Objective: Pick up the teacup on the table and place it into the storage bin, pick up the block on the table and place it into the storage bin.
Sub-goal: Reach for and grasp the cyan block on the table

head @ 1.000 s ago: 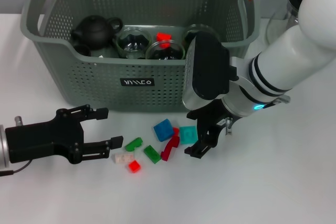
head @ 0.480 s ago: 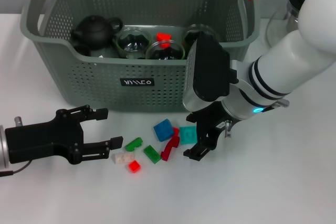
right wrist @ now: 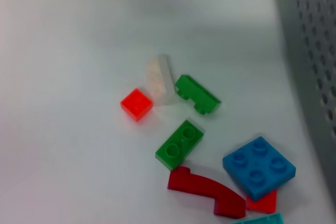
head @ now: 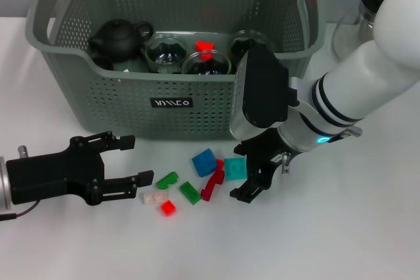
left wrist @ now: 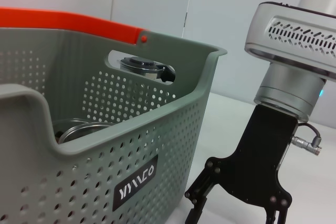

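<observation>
Above the white table, the left gripper hovers at your left with its black fingers spread apart and nothing between them, pointing toward the scatter of blocks. Just past its fingertips sit a pale translucent block and a small red block, then a green curved block and a green two-stud block.

A little farther right, the right gripper hangs over the teal block, with the dark red curved piece and the blue four-stud block just beside it. Its fingers are spread, one on each side of the teal block, and they pinch nothing yet. Its own camera shows the pile from above, with the blue block resting on a red tile and the teal one only at the picture's edge.

You look to be in the block step: glass teacups and a dark teapot already sit inside the storage bin, which stands just behind the blocks.

Your next move calls for lowering the right gripper squarely around the teal block without nudging the red piece, closing, then lifting clear of the bin's front wall before carrying it over.
</observation>
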